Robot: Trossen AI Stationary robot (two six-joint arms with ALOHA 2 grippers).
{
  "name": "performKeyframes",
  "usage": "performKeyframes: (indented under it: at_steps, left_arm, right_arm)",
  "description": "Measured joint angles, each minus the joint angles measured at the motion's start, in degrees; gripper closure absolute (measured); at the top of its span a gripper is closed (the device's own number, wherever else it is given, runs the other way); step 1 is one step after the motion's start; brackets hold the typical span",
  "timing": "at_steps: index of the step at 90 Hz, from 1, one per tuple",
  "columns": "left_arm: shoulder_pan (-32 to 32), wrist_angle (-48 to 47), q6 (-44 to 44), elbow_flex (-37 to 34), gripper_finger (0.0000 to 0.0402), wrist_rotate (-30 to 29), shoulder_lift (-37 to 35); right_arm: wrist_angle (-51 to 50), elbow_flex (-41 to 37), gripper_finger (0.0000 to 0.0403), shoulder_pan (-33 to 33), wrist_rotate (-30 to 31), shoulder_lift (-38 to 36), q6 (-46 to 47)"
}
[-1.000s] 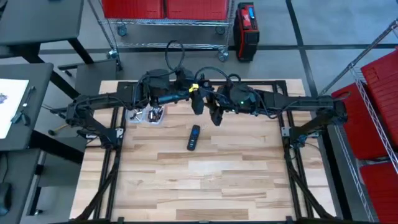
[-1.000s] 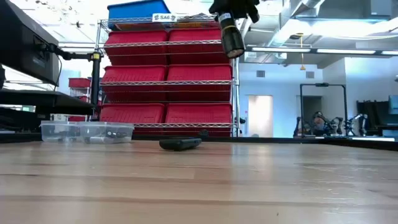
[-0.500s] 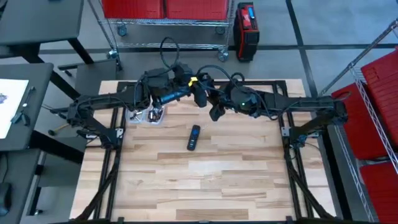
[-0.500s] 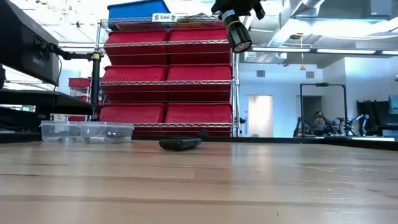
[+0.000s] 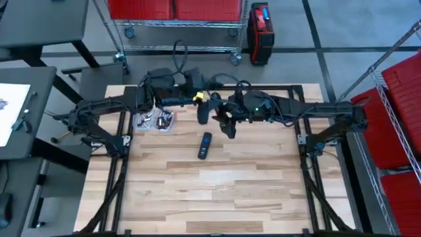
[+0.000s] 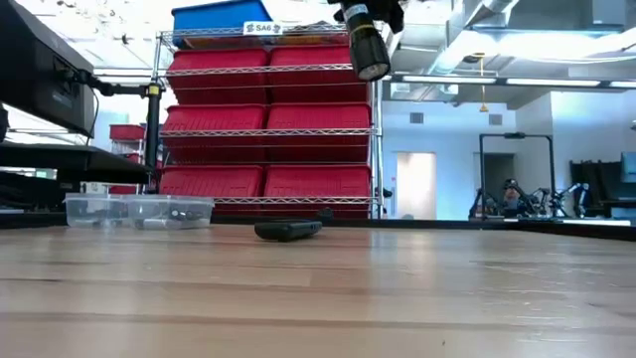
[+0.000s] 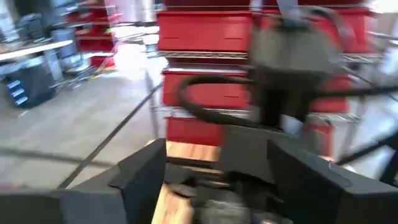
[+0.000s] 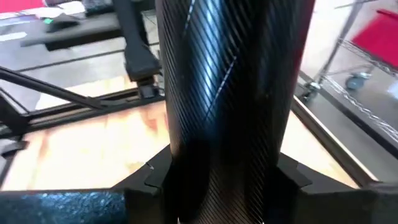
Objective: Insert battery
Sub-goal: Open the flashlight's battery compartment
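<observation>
Dark cylinder (image 5: 202,114) clamped in right gripper (image 5: 223,117), swung closer to left gripper (image 5: 191,99) within last half-second. Yellow marking on left gripper now just beside cylinder. Left gripper's hold not discernible. Insertion judged near, not done.

My right end effector (image 8: 221,186) grips a glossy black flashlight (image 8: 230,87) with a diagonally ribbed finish, above the pale, matt wood-plank table (image 5: 217,184).
</observation>
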Motion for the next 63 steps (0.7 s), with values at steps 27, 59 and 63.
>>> performKeyframes:
  at_steps: [27,59,63]
  left_arm:
    - [1.87,-2.34,-0.21,-0.04,0.0136,10.97,-0.53]
    - [2.29,-2.35,-1.18,-0.04,0.0182,15.27,-0.58]
    - [2.29,-2.40,-1.41,-0.04,0.0188,15.46,-0.58]
  right_arm:
    - [2.74,0.02,0.0263,0.22,-7.88,0.00,-1.09]
    - [5.09,0.09,0.0263,0.87,-10.30,0.00,-2.22]
    - [5.11,0.09,0.0263,0.87,-10.31,0.00,-2.22]
